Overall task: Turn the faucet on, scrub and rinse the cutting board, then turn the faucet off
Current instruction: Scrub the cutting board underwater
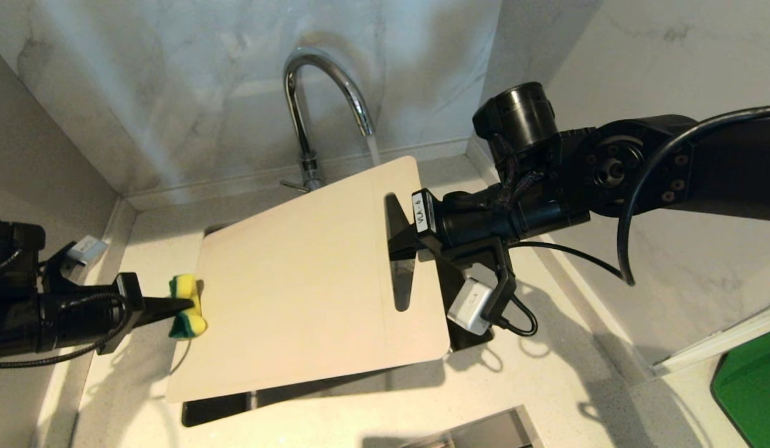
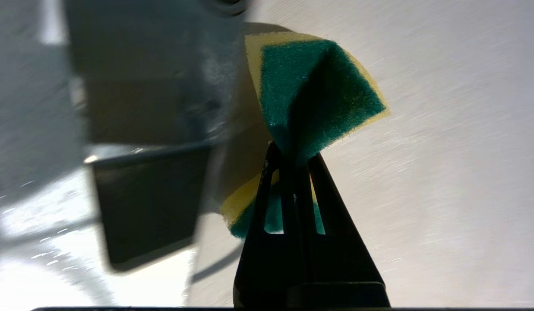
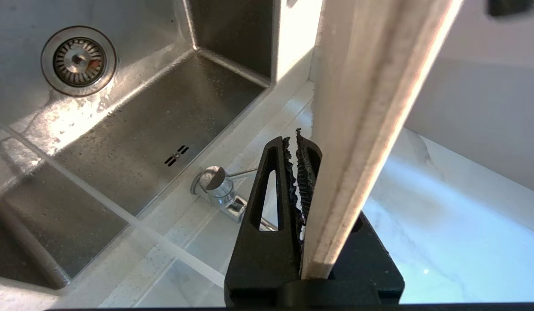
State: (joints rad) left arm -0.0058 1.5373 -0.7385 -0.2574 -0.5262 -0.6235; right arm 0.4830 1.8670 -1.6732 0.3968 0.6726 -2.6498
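Left of the cutting board (image 1: pixel 310 274), the left gripper (image 1: pixel 188 305) pinches a green-and-yellow sponge (image 1: pixel 187 306) at its edge; a hard push could tear the sponge free. Water from the faucet (image 1: pixel 322 93) falls behind the board's far edge into the sink (image 3: pixel 120 108). The right gripper (image 1: pixel 400 242), clamped on its slot end, might slip on wet plastic.

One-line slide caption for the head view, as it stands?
Right gripper holds the cutting board beside the running faucet; left gripper presses a sponge to its edge.
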